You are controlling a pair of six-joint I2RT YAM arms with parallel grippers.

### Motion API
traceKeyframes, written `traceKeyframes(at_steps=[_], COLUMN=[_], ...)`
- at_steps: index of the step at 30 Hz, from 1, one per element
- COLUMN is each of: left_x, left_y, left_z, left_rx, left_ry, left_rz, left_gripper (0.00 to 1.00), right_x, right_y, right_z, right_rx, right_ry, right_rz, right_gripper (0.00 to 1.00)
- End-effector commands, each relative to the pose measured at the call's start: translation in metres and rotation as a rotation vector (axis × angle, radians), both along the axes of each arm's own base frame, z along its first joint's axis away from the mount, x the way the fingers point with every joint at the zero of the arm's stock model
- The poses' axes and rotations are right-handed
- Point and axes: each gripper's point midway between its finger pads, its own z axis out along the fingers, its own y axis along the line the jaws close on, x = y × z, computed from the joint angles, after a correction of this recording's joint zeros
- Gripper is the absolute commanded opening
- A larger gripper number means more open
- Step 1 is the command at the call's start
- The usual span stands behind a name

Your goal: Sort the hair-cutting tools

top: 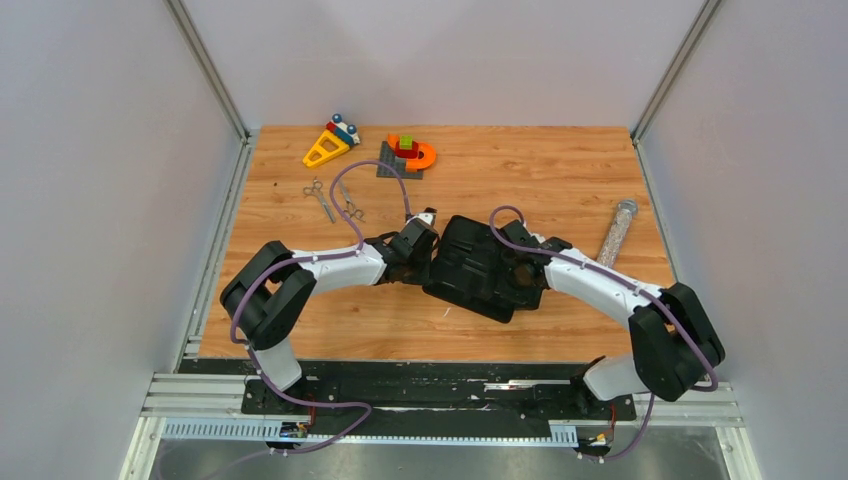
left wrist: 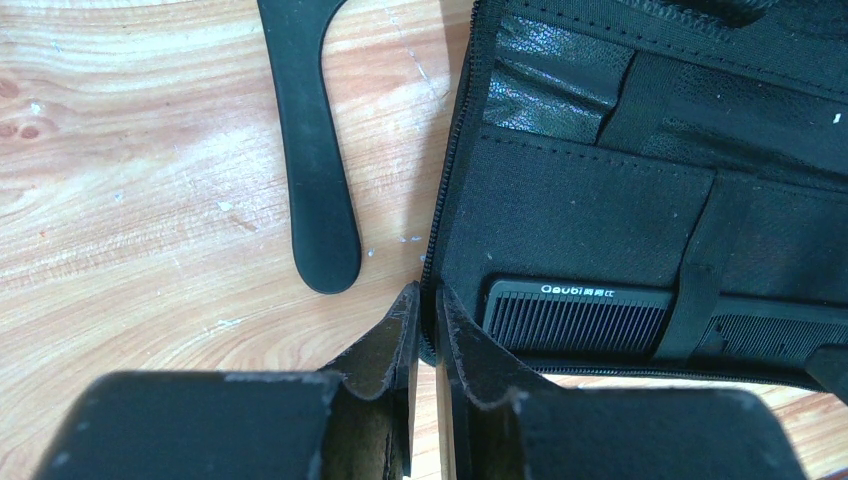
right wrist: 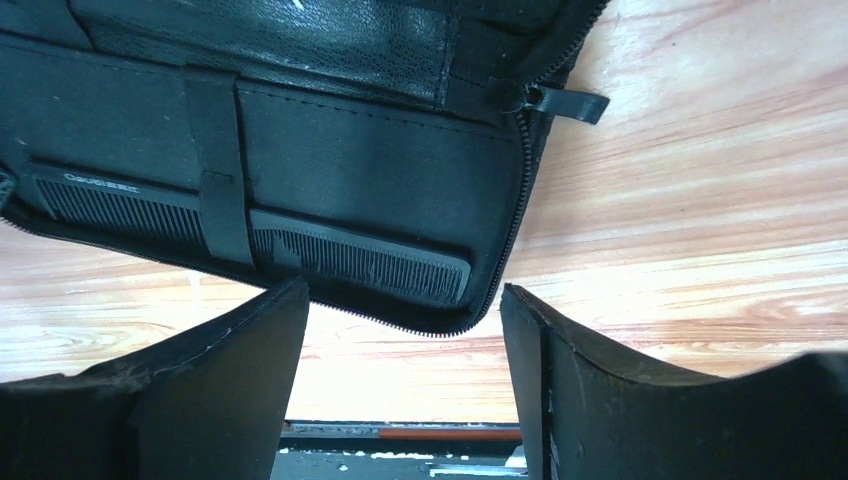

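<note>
Left tool (left wrist: 427,300): nearly closed, and the zip rim of the case (left wrist: 580,200) is pinched between its tips, as far as the left wrist view shows.
Right tool (right wrist: 400,380): held open with nothing between its jaws; the case's near corner lies just ahead of the gap.
Comb (left wrist: 580,320): already stowed, tucked under an elastic strap inside the open case. It lies just ahead and to the right of the left tool's tips, and just ahead and to the left of the right tool.
Left scissors (top: 319,198): seen lying loose on the worktop (top: 560,180), well beyond the left tool and off to its left.
Right scissors (top: 350,205): seen just beside the first pair, also well apart from the case.
Done: one of the three tools is judged to be sorted.
Left: both scissors have yet to be carried to the case and slotted in.
Not part of the job: toy blocks (top: 330,145) beyond the scissors, and a glittery tube (top: 618,230) beyond the right tool.
</note>
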Motion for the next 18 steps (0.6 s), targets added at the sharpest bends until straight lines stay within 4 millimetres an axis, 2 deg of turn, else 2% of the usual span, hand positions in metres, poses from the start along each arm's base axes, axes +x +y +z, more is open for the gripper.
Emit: traceKeyframes(at_steps=[1,10,13,15,18], left_x=[-0.041,-0.042,-0.044,-0.044,-0.042], left_y=[0.012,0.012,0.013,0.014,0.016], left_z=[-0.032,-0.032,-0.03,-0.025,-0.006], left_rx=[0.053,0.05,0.05,0.042,0.014], left_ry=[0.156,0.161,0.162,0.155,0.109], left_rz=[-0.048,-0.048,-0.049,-0.048,-0.039], left_gripper=[0.16,0.16,0.16,0.18,0.3], right_x=[0.014,0.031,0.034,0.036,0.038], right_y=[0.002,0.019,0.019,0.017,0.014], right_z=[0.02,0.028,0.031,0.035,0.041], right_rx=[0.015,0.086,0.082,0.076,0.075], right_ry=[-0.089,-0.166,-0.188,-0.205,-0.233], right_rz=[-0.03,0.018,0.03,0.028,0.03], right_gripper=[0.71,0.69,0.71,0.72,0.73])
